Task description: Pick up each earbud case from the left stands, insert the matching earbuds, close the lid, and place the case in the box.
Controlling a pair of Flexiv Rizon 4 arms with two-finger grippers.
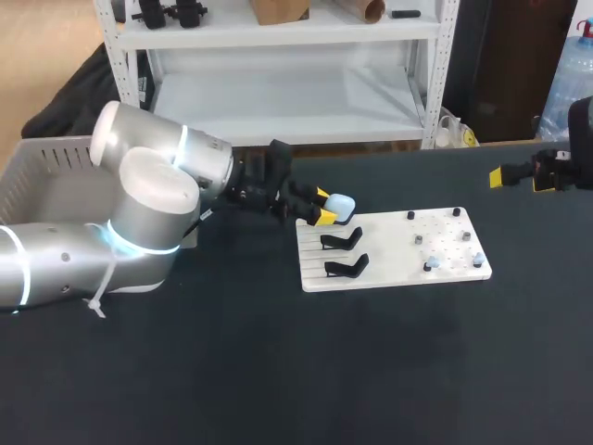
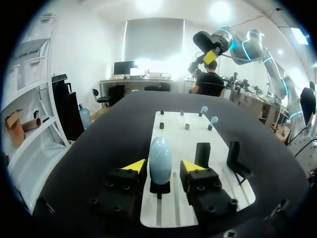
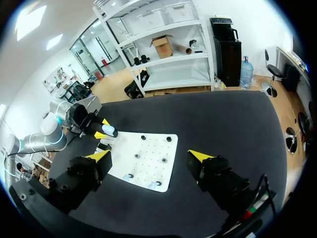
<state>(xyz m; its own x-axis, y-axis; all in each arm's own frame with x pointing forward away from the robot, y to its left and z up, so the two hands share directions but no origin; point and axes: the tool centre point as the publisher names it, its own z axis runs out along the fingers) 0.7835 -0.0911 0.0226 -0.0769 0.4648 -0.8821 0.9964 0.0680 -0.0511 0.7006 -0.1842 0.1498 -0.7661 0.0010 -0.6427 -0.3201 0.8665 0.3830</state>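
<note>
A pale blue earbud case (image 1: 340, 206) stands upright on the rearmost black stand, at the left end of the white board (image 1: 389, 232). My left gripper (image 1: 323, 207) is open around it, one yellow tip on each side. In the left wrist view the case (image 2: 160, 158) sits between the fingers with a thin gap on one side, and its base rests on the stand. Two small earbuds (image 1: 431, 266) (image 1: 477, 260) sit on pegs at the board's right end. My right gripper (image 1: 521, 179) hangs wide open and empty, high off the table's far right.
Two empty black stands (image 1: 341, 241) (image 1: 346, 269) sit in front of the case on the board. A light grey box (image 1: 46, 167) stands at the table's back left, behind my left arm. Several dark pegs dot the board's right half.
</note>
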